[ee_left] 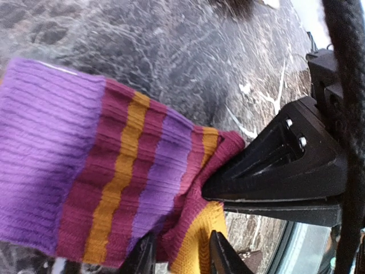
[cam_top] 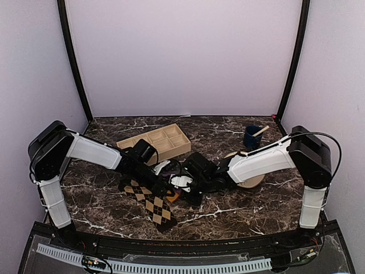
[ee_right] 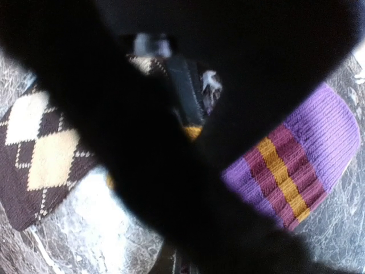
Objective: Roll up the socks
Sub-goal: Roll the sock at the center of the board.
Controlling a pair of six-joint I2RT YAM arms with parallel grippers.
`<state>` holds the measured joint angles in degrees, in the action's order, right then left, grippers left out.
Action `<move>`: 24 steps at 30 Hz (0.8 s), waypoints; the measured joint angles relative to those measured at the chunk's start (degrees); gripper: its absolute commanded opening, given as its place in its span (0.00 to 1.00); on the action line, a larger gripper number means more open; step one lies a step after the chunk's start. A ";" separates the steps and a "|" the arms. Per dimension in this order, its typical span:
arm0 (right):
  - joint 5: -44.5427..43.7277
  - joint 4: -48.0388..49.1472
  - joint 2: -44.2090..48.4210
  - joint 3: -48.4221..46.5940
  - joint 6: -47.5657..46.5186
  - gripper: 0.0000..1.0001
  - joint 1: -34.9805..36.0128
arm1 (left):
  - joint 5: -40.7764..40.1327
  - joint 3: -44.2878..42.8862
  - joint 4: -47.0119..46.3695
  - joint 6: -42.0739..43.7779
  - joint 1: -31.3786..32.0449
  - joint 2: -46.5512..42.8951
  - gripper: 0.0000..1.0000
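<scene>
- we see the right hand (ee_left: pixel 214 187) clamped on the maroon edge of the striped sock (ee_left: pixel 114 171)
- left hand (ee_left: pixel 181 260): parted, striped fabric between its fingers
- argyle sock (cam_top: pixel 155 204) flat on the table (cam_top: pixel 239 205)

— What colours are on the striped sock (ee_left: pixel 114 177)?
— A purple cuff, then maroon-red with orange and purple bands.
— And the argyle sock (cam_top: pixel 153 204)?
— Dark brown, with tan diamonds crossed by thin pale lines.
— The table (cam_top: pixel 239 214)?
— Dark brown marble, veined white. The tray (cam_top: pixel 155 142) is pale wood, the cup (cam_top: pixel 251 137) dark blue.
</scene>
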<state>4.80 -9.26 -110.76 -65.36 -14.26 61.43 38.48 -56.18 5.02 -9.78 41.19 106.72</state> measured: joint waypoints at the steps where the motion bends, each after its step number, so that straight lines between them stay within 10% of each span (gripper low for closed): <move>1: 0.02 -0.09 -0.09 -0.17 0.11 0.00 0.00 | -0.63 0.20 -0.24 -0.46 -0.02 -0.39 0.37; 24: 5.05 -10.12 -2.64 -7.43 8.31 0.00 0.00 | -20.04 18.82 -18.53 -10.97 0.15 -20.37 0.43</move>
<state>9.85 -19.38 -113.40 -72.79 -5.96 61.43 18.44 -37.36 -13.52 -20.75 41.34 86.35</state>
